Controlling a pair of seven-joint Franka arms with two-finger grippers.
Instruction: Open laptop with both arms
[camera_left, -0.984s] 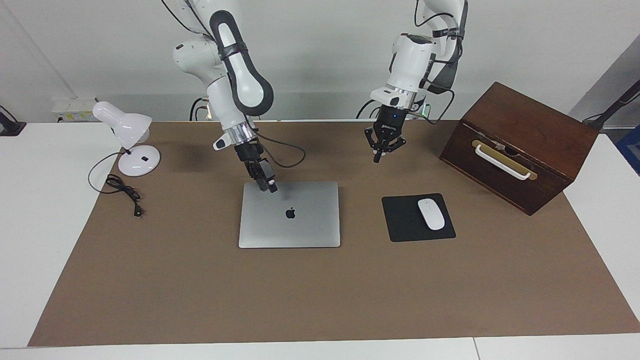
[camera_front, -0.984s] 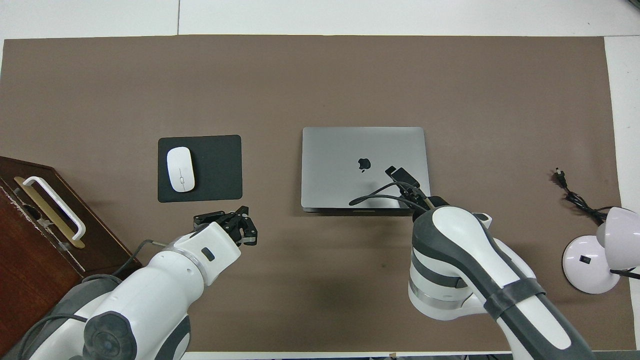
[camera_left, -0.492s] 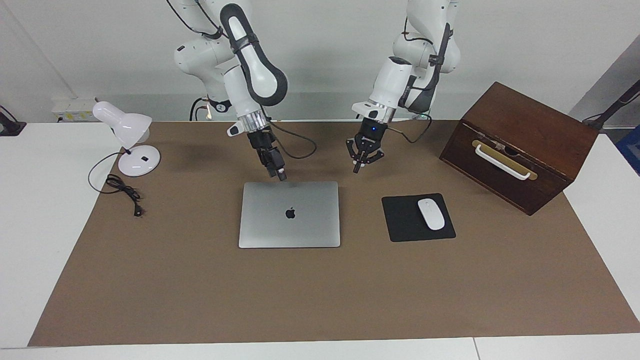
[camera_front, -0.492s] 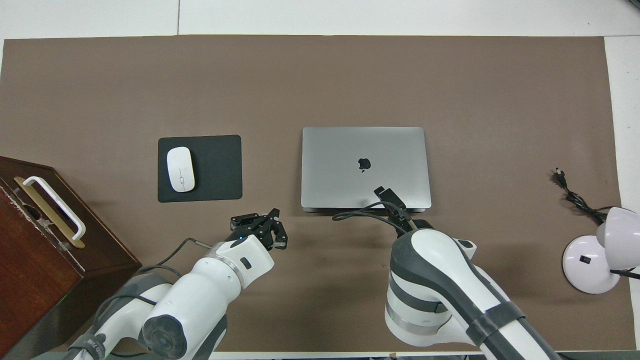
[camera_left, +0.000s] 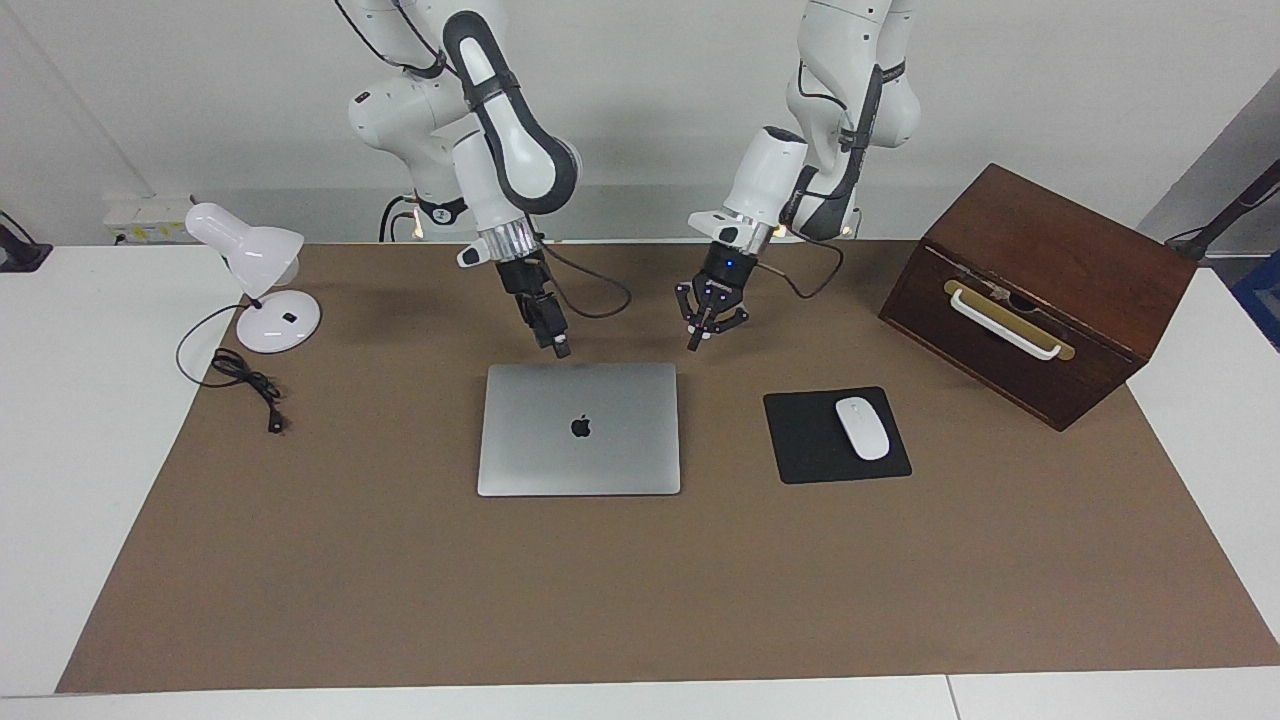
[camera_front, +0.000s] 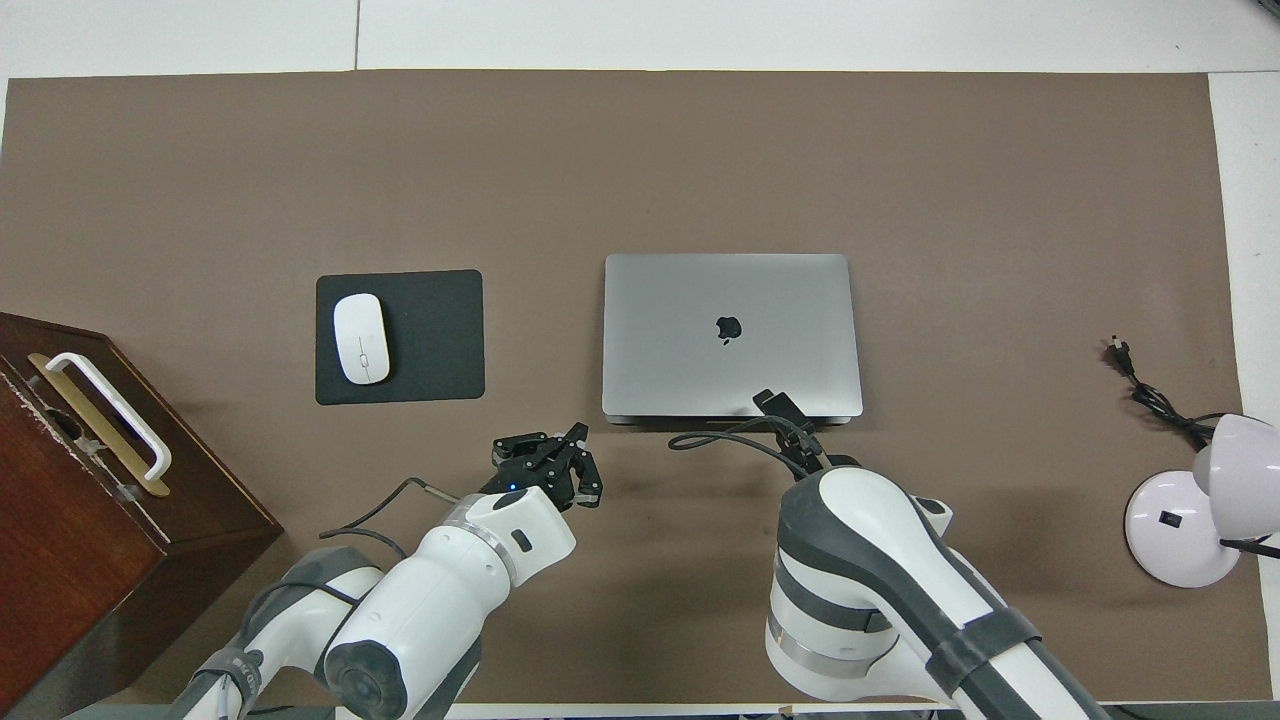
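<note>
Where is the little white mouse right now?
The white mouse sits on the black mouse pad, beside the closed laptop toward the left arm's end of the table, with the wooden box close by, nearer to the robots.

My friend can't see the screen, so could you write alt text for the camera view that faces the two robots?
A closed silver laptop lies flat on a brown table mat, with two white robot arms poised over the edge nearest them. The left tool is shut; the right tool hangs just above that edge. A mouse on a black pad lies beside the laptop.
</note>
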